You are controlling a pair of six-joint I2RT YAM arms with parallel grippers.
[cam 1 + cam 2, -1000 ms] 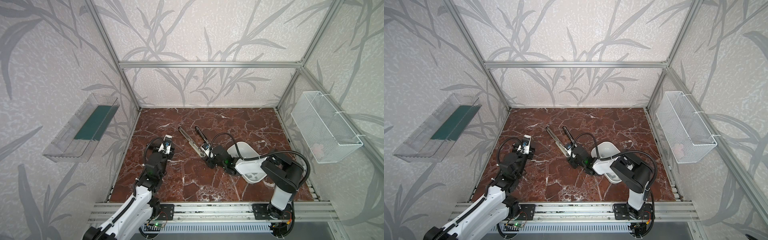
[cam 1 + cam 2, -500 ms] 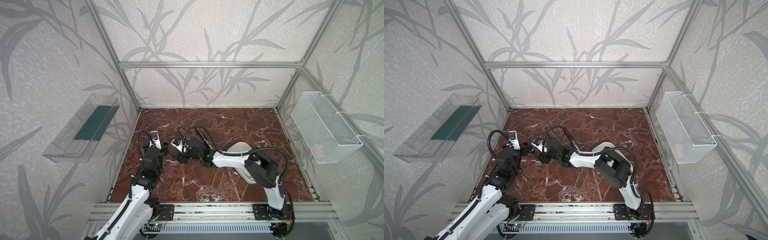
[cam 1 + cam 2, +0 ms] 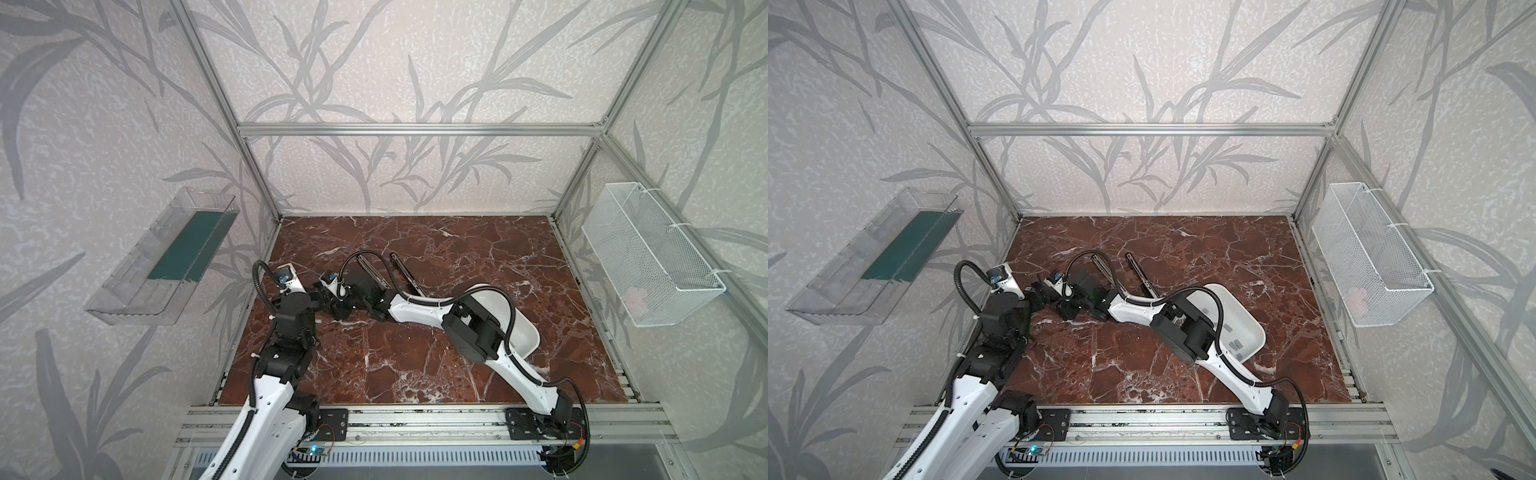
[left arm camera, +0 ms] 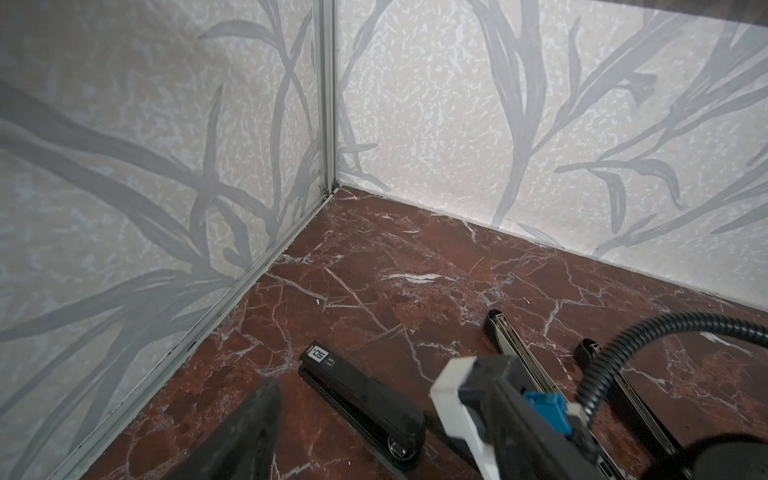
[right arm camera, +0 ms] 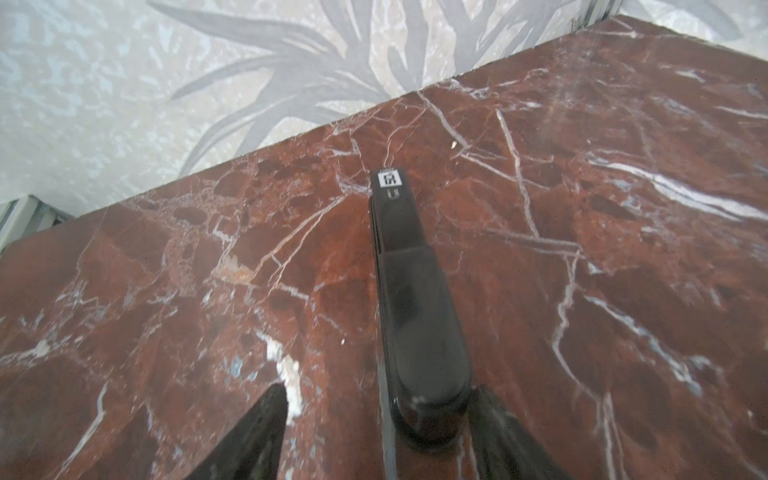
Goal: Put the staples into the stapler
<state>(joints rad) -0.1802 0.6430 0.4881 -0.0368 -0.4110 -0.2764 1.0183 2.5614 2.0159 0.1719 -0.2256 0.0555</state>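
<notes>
- Top views: I find both arms meeting at the left-centre of the marble table (image 3: 457, 257). The left gripper (image 3: 318, 296) and right gripper (image 3: 335, 306) sit close together in one dark cluster. I cannot separate their fingertips here, nor see what lies beneath them.
- Top views: two opened staplers lie on the marble behind the right arm, side by side and nearly parallel. The arm covers their hinge ends.
- Top views: the staples (image 3: 1234, 331) lie as small grey strips in a white dish (image 3: 1246, 305) at the right, well apart from both grippers. The right arm's elbow covers part of the dish, so I cannot give a count.
- Left wrist view: a closed black stapler (image 4: 361, 403) lies flat on the marble, its labelled end toward the corner.
- Left wrist view: one dark, blurred finger (image 4: 245, 428) shows, set off to the side and clear of that stapler. The other shows in front of the right arm's wrist. I read these jaws as released, with nothing held.
- Left wrist view: the right arm's wrist and cable cut off the opened staplers' near ends.
- Right wrist view: the closed black stapler lies between two spread fingers (image 5: 257, 436), and the jaws are released. Its rounded rear end sits just beside one finger, but blur leaves contact unsettled. The other finger stands well apart.
</notes>
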